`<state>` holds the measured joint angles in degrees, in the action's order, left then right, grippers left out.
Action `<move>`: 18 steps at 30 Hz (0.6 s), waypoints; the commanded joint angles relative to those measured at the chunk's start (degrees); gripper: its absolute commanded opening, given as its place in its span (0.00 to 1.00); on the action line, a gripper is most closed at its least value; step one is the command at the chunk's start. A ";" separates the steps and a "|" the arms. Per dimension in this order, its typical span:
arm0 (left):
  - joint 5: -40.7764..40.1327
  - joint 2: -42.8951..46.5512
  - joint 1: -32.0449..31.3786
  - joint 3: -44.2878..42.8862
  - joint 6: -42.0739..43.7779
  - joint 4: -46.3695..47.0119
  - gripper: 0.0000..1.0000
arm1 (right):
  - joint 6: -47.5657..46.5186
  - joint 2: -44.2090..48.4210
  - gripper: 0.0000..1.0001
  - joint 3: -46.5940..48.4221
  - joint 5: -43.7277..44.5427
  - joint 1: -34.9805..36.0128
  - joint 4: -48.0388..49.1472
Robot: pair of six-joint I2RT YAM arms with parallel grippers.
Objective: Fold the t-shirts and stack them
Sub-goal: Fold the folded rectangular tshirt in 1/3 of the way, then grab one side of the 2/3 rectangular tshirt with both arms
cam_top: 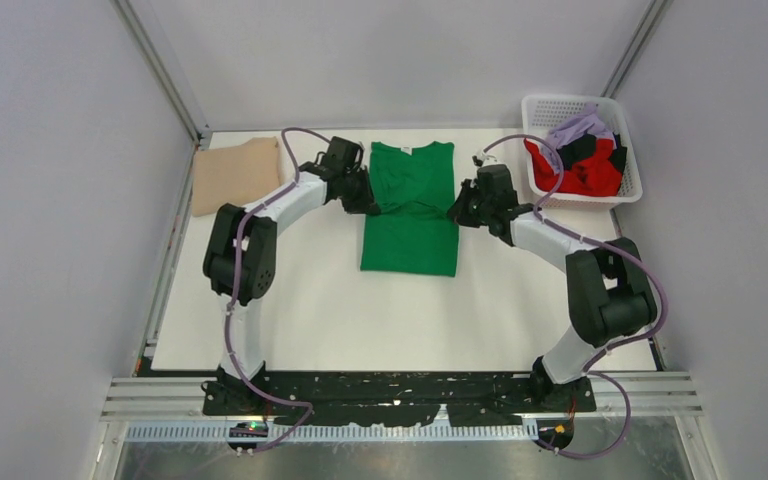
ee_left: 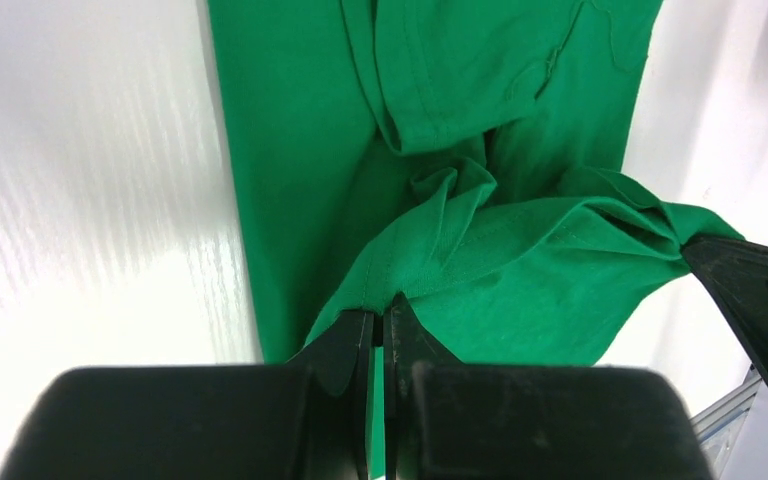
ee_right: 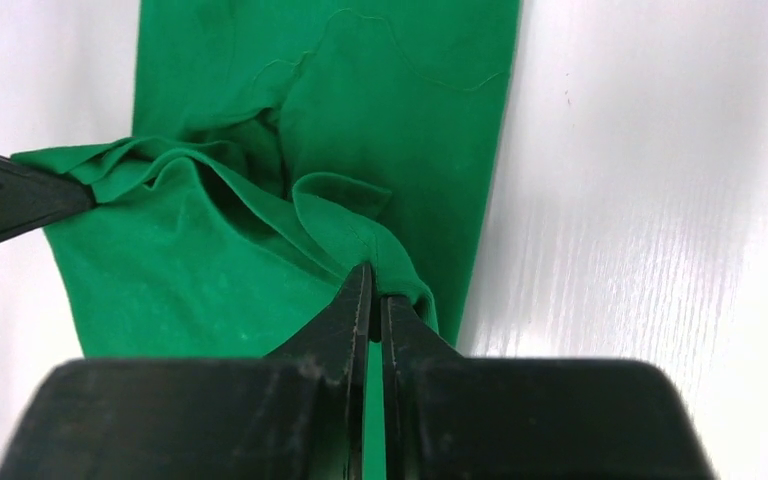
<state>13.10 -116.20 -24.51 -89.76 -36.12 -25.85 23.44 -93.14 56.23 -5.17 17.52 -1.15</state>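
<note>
A bright green t-shirt lies lengthwise in the middle of the table, its sides folded in and its small white neck label at the far end. My left gripper is shut on cloth at its left edge. My right gripper is shut on cloth at its right edge. Between the two grips the cloth is lifted and bunched. In the left wrist view the left gripper pinches a fold; in the right wrist view the right gripper does the same. A folded tan t-shirt lies at the far left.
A white lattice basket at the far right holds red, lilac and black t-shirts in a heap. Grey walls and metal posts close in the white table on the left, right and far sides.
</note>
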 commanded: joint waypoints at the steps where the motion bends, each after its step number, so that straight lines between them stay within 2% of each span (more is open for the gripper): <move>1: 2.02 -2.91 0.69 -4.71 1.30 -1.21 0.05 | 0.57 -3.43 0.09 3.66 0.80 -1.16 3.84; 3: 2.70 -4.00 0.78 -6.22 1.43 -1.43 0.17 | 1.57 -5.69 0.14 3.91 0.65 -1.72 5.58; 4: 2.91 -4.40 0.85 -6.90 1.52 -1.67 0.27 | 1.76 -6.15 0.25 4.31 0.46 -2.03 6.00; 5: 3.32 -4.58 0.87 -7.45 1.52 -1.95 0.42 | 1.98 -7.11 0.33 4.63 0.13 -2.26 6.27; 6: 3.66 -4.60 0.99 -7.76 1.49 -2.22 0.65 | 2.10 -7.39 0.48 5.50 -0.46 -2.54 6.21; 7: 4.07 -4.16 1.06 -7.74 1.52 -2.35 0.91 | 2.52 -7.62 0.54 5.84 -0.50 -2.65 5.58; 8: 4.14 -3.42 1.13 -7.36 1.41 -2.50 0.98 | 2.59 -7.51 0.70 6.25 -0.73 -2.73 4.94; 9: 3.61 -2.40 1.13 -6.60 1.06 -2.71 0.99 | 2.67 -6.79 0.79 6.17 -0.95 -2.74 4.58; 10: 3.56 -0.96 1.13 -5.18 0.90 -2.72 0.99 | 2.66 -6.22 0.94 5.69 -1.63 -2.75 3.94; 11: 3.78 0.67 1.13 -3.08 0.86 -2.30 0.99 | 2.68 -4.76 0.98 4.52 -1.97 -2.69 3.64; 18: 6.59 18.89 0.50 23.08 -0.78 7.88 1.00 | 2.30 6.43 0.96 -7.69 -6.54 -1.35 0.84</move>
<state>16.95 -108.71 -23.86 -77.73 -35.77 -24.36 25.82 -94.91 54.24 -8.51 14.96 1.43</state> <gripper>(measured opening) 0.994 0.955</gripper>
